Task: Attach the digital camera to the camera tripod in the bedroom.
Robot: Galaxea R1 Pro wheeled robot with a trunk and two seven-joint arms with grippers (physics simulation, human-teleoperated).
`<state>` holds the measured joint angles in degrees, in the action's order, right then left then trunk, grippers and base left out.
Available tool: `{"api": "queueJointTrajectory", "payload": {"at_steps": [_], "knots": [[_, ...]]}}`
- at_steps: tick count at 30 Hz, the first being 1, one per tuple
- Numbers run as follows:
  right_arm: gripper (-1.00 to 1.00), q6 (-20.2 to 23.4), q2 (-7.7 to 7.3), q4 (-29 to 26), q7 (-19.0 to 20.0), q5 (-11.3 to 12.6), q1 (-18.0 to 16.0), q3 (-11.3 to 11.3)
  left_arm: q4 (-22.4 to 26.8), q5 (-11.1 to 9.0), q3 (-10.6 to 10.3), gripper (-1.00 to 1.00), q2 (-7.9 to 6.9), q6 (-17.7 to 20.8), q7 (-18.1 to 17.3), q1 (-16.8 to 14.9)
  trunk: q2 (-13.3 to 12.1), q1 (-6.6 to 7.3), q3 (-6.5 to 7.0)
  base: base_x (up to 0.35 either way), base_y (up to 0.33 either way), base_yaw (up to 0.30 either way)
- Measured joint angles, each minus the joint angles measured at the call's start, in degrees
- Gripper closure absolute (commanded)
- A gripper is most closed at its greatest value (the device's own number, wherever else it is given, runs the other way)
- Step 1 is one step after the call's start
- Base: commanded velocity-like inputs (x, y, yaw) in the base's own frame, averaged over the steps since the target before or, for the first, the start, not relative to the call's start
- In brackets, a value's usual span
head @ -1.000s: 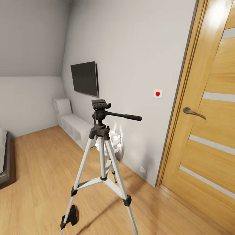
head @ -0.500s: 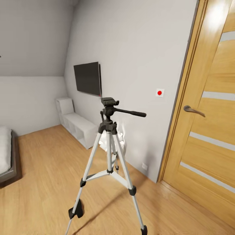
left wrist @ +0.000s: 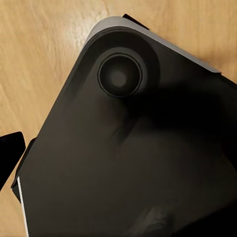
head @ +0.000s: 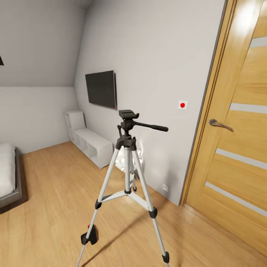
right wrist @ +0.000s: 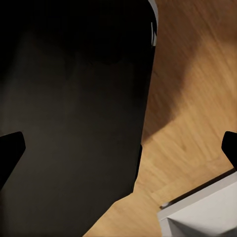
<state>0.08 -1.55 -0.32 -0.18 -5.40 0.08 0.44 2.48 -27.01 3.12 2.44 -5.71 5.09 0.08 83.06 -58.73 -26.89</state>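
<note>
Change: the head view has drawn back and swung; the camera tripod (head: 127,174) shows its whole spread.
Tripod: upright on the wood floor (head: 55,193), near the door (head: 237,141).
Camera: small black body (head: 90,235) behind the tripod's left foot.
Surroundings: TV (head: 101,89), white shelves (head: 91,142), bed (head: 9,176).
Hands: opening cannot be told.

Bright, sharp render, door (head: 241,122) glare, wrist cams dim

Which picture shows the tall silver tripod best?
The head view: the tall tripod with silver-white legs stands whole on the wood floor, dark pan head on top. The wrist views face dark robot parts and floor, giving nothing to recognise as the tripod.
</note>
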Motion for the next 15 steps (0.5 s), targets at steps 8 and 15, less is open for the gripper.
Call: {"api": "queueJointTrajectory", "payload": {"at_steps": [8, 15], "knots": [[-1.0, 0.1, -0.04, 0.0, 0.0, -0.1, 0.0, 0.0, 0.0, 0.0, 0.0, -1.0, 0.0, 0.0, 0.0, 0.0, 0.0, 0.0, 0.0, -0.001, 0.001, 0.239], [-1.0, 0.2, -0.02, 0.0, -0.1, -0.1, 0.0, 0.1, 0.0, 0.1, 0.0, -1.0, 0.0, 0.0, 0.0, 0.0, 0.0, 0.0, 0.0, 0.0, 0.0, 0.27]]}}
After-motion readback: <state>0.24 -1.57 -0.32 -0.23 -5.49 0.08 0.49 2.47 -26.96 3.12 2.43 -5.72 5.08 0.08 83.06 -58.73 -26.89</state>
